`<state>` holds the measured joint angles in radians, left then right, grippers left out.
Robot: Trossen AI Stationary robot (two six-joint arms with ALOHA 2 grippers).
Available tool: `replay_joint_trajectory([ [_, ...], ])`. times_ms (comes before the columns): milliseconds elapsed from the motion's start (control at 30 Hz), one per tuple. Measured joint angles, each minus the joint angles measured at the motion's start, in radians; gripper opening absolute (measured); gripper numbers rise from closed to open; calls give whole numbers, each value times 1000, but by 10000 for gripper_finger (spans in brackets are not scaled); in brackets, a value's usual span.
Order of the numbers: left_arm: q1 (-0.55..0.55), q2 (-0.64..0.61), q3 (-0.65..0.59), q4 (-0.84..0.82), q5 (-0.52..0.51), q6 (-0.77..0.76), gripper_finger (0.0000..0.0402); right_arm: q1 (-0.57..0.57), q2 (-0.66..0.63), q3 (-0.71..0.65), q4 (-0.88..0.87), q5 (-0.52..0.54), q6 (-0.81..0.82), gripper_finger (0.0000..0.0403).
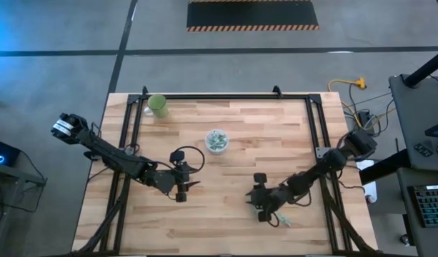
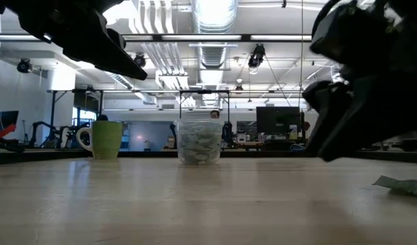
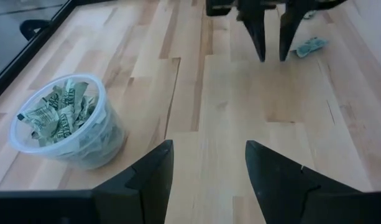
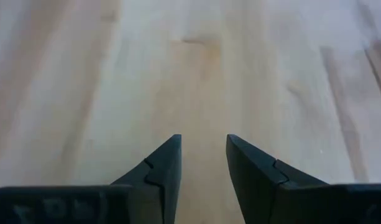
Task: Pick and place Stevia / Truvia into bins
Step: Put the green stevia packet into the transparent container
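- You have two loose Stevia packets (image 1: pixel 284 220) flat on the worktop (image 1: pixel 226 178) near its front edge, beside and under the right gripper (image 1: pixel 261 213); the left wrist view shows one crumpled, next to those fingers.
- Right gripper: fingers (image 4: pixel 162 168) narrowly parted, nothing between them, only bare wood ahead.
- Left gripper (image 1: pixel 181 194): fingers (image 3: pixel 150 177) about half open, empty, poised above the worktop.
- Mid-worktop you see one clear cup (image 1: pixel 217 140), upright, holding a heap of green-and-white packets; count not readable.
- Far left corner: one opaque green cup (image 1: pixel 158 106), upright; contents not visible.
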<state>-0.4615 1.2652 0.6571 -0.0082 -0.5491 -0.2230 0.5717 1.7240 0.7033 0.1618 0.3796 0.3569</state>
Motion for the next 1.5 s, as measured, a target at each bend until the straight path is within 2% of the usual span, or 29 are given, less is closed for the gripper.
replay_joint_trajectory([
  [200, -5, 0, 0, 0, 3, 1, 183, 66, -85, 24, -144, -77, 76, 119],
  [367, -5, 0, -4, -2, 5, 2, 183, 193, -143, 49, -351, -74, 278, 118],
  [567, -5, -1, -4, 1, 3, 2, 183, 330, -147, 73, -542, -73, 550, 116],
  [800, -5, -1, -5, 0, 1, 1, 183, 407, -118, 74, -576, -73, 733, 116],
  [1033, -5, -1, -6, 4, 0, 2, 183, 447, -57, 93, -576, -86, 821, 114],
  [1167, -5, -1, -8, 2, 0, 2, 183, 454, -25, 106, -579, -52, 838, 113],
  [1500, -5, -1, -9, 3, 0, 2, 183, 419, 14, 128, -559, 52, 740, 113],
])
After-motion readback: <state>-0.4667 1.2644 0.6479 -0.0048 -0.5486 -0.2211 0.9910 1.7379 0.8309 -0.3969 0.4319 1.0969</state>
